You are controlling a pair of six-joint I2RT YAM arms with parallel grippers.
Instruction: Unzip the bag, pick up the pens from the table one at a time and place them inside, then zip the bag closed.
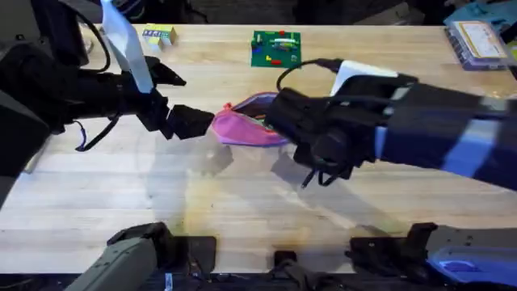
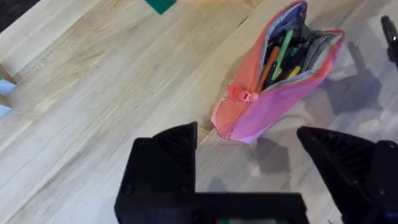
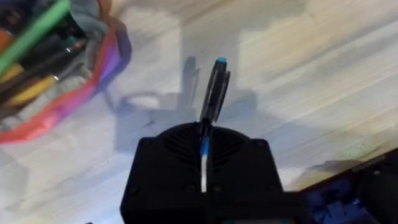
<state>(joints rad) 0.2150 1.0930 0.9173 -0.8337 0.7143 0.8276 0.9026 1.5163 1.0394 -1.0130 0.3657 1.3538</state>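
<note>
Unzipped bag [image 2: 273, 93] — green pen [image 2: 283, 53] inside

Bright, even light; soft shadows fall on the table [image 1: 242, 202], and the near arms blur darkly.

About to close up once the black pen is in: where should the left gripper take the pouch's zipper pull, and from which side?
Grip the small pink pull at the closed end of the pink pouch, the end nearest the open left gripper. It sticks out from the pouch end, so come in low from that end and pinch its flat sides. The right gripper holds the black pen.
</note>
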